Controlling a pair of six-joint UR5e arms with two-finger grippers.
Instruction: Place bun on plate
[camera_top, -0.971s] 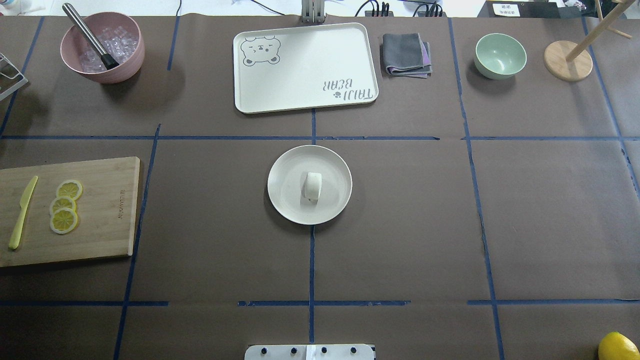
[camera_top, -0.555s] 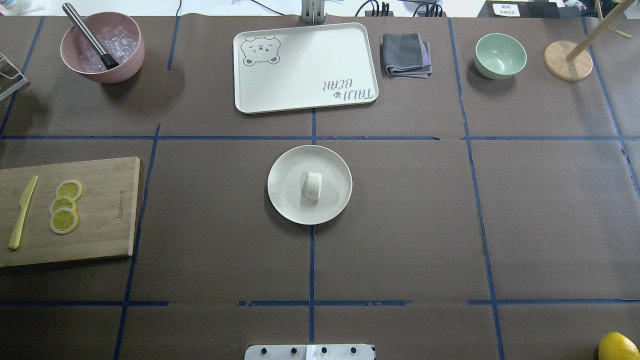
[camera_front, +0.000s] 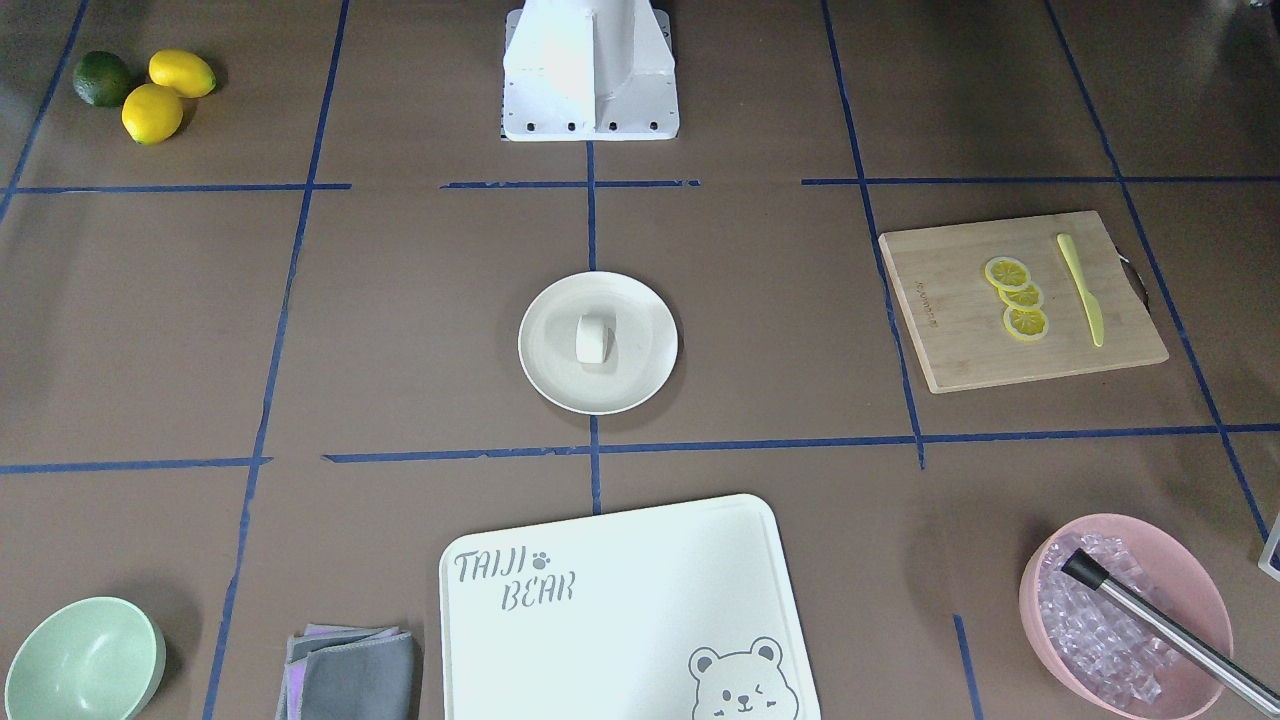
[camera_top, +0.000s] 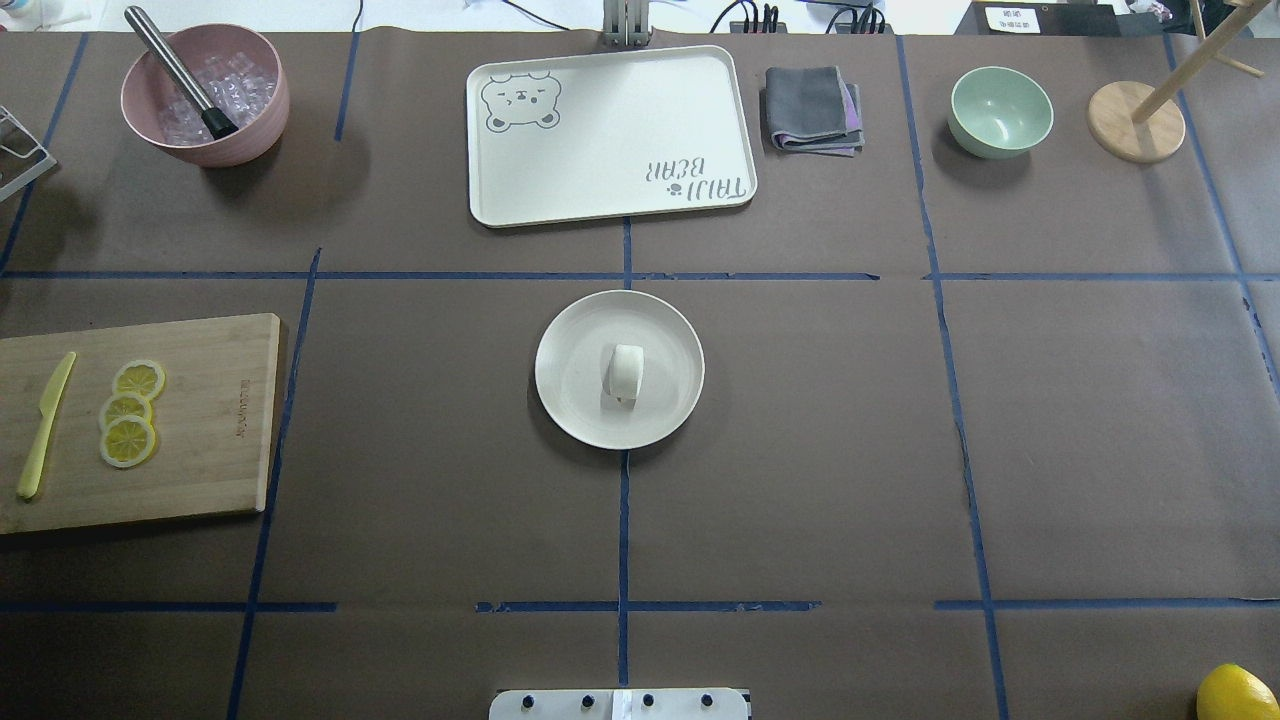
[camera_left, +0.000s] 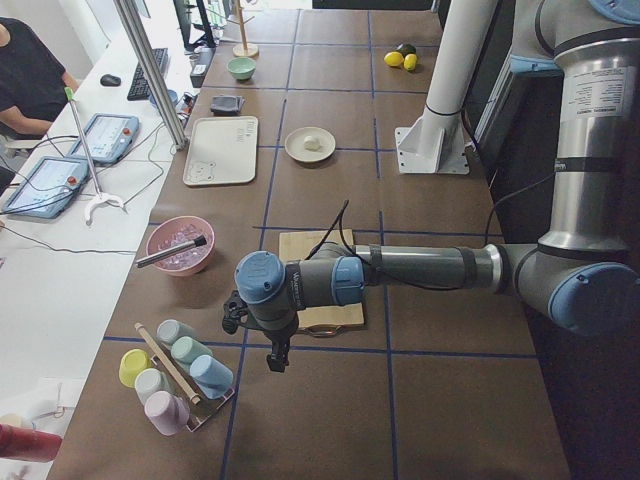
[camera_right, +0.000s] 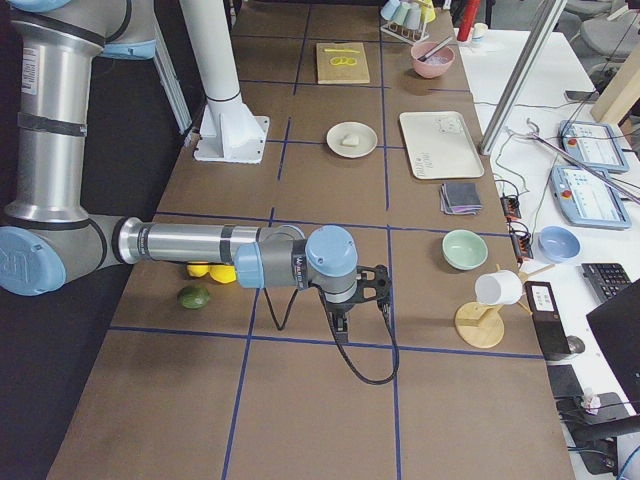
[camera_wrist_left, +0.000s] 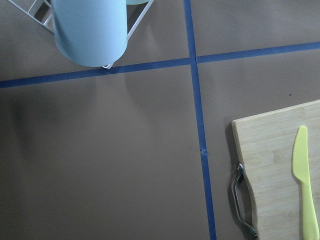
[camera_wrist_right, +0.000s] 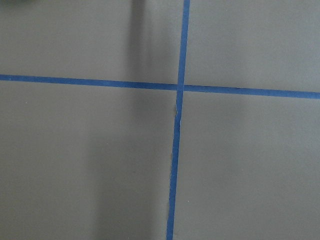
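The small white bun (camera_top: 626, 372) lies on its side in the middle of the round cream plate (camera_top: 575, 375) at the table's centre; the front-facing view shows the same bun (camera_front: 592, 339) on the plate (camera_front: 640, 345). Neither gripper is near it. My left gripper (camera_left: 275, 355) hangs over the table's left end, beside the cutting board and cup rack. My right gripper (camera_right: 340, 325) hangs over bare table near the right end. Both appear only in the side views, so I cannot tell whether they are open or shut.
A bear-printed tray (camera_top: 610, 135), folded grey cloth (camera_top: 812, 108), mint bowl (camera_top: 1000, 110), wooden stand (camera_top: 1135, 120) and pink ice bowl (camera_top: 205, 95) line the far edge. A cutting board (camera_top: 200, 420) with lemon slices and a knife sits left. A person (camera_left: 25, 80) sits beyond.
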